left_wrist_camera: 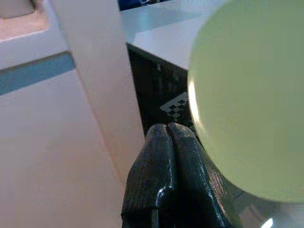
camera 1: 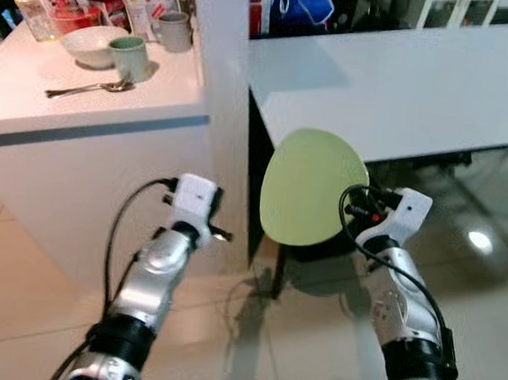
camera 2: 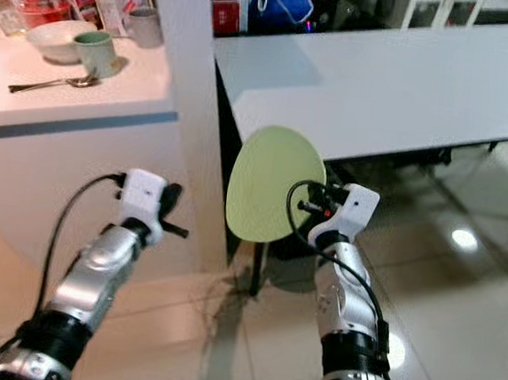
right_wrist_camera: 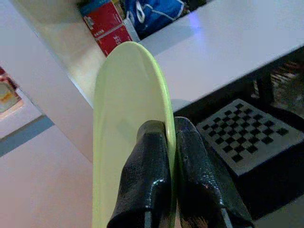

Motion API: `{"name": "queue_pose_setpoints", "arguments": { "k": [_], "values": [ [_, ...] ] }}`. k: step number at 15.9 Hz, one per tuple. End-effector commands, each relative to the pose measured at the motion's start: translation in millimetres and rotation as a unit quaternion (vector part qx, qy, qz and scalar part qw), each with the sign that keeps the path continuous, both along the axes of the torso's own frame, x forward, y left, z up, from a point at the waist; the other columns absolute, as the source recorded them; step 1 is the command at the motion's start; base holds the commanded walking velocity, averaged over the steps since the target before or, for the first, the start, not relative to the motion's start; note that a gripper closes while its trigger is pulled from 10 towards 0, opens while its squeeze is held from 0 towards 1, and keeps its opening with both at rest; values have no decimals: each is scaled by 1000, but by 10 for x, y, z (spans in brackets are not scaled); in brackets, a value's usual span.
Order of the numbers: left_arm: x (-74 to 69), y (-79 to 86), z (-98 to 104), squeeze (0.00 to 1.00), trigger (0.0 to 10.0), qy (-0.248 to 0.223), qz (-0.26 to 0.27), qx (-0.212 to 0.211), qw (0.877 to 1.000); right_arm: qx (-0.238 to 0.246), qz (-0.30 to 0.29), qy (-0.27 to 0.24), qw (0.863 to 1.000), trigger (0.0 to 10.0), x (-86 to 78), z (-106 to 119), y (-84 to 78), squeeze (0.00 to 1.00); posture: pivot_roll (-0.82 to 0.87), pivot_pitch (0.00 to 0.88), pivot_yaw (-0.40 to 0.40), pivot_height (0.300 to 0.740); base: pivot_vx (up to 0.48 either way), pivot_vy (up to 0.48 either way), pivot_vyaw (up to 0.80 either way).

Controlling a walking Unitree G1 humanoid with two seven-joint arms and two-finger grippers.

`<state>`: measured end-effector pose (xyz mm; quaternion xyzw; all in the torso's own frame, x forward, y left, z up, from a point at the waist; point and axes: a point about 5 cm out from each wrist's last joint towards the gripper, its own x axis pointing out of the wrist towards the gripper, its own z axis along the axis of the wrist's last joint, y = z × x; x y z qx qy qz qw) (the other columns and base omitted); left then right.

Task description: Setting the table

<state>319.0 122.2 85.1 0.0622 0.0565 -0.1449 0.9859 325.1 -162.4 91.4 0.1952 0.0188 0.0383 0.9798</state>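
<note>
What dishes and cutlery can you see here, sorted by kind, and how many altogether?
Plates: 1, the green plate in the right gripper
Bowls: 1, white bowl
Mugs: 2, green mug, grey mug
Spoons: 1, spoon
Total: 5

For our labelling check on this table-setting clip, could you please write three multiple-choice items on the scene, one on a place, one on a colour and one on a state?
1. Where does the spoon lie?
A. on the white counter on the robot's left
B. on the long white table
C. on the floor

2. What colour is the plate?
A. red
B. pale green
C. black

3. How is the plate held?
A. flat on the long table
B. on edge, its rim pinched in the right claw
C. between both claws

Answers:
1. A: the spoon lies on the counter in front of the green mug and the white bowl.
2. B: its face shows pale green in the head views.
3. B: the right claw is shut on its rim, and the left claw is shut on nothing, beside it.
</note>
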Motion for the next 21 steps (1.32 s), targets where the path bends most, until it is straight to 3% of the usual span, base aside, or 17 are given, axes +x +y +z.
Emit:
{"name": "queue_pose_setpoints", "arguments": {
  "k": [1, 8, 10, 12, 14, 15, 17, 19, 21],
  "values": [
    [27, 156, -19, 0, 10000, 11, 26, 23, 999, -6, -5, -13, 1000, 10000, 17, 41, 29, 0, 22, 0, 74, 740, 330, -345, 0],
    [41, 191, -33, 0, 10000, 9, 43, 50, 998, -24, 18, -19, 999, 10000, -26, 9, 124, 0, 16, 0, 82, 740, 288, -183, 0],
    [36, 160, -26, 0, 10000, 6, 34, 47, 998, -46, 70, -82, 993, 10000, -22, 273, 286, 0, 11, 0, 89, 740, 0, 0, 0],
    [40, 137, -21, 0, 10000, 4, 30, 46, 998, -24, 96, -142, 985, 10000, 16, 619, 348, 0, 6, 0, 93, 740, 0, 0, 0],
    [51, 107, -2, 0, 10000, 0, 22, 46, 999, 30, 36, -151, 987, 10000, 130, 769, 140, 0, 4, 0, 96, 740, 0, 0, 0],
    [58, 93, 14, 0, 10000, -3, 17, 46, 999, 46, -32, -132, 990, 10000, 203, 720, -87, 0, 4, 0, 96, 740, 0, 0, 0],
    [61, 83, 21, 0, 10000, -4, 13, 48, 999, 44, -94, -83, 991, 10000, 210, 513, -352, 0, 7, 0, 100, 740, 294, -375, 0],
    [53, 71, 10, 0, 10000, -2, 8, 57, 998, 37, -137, -53, 988, 10000, 182, 369, -475, 0, 9, 0, 100, 740, 328, -347, 0],
    [45, 77, 3, 0, 10000, -1, 9, 61, 998, 34, -141, -39, 989, 10000, 172, 279, -468, 0, 9, 0, 103, 740, 345, -330, 0]
  ]
}}
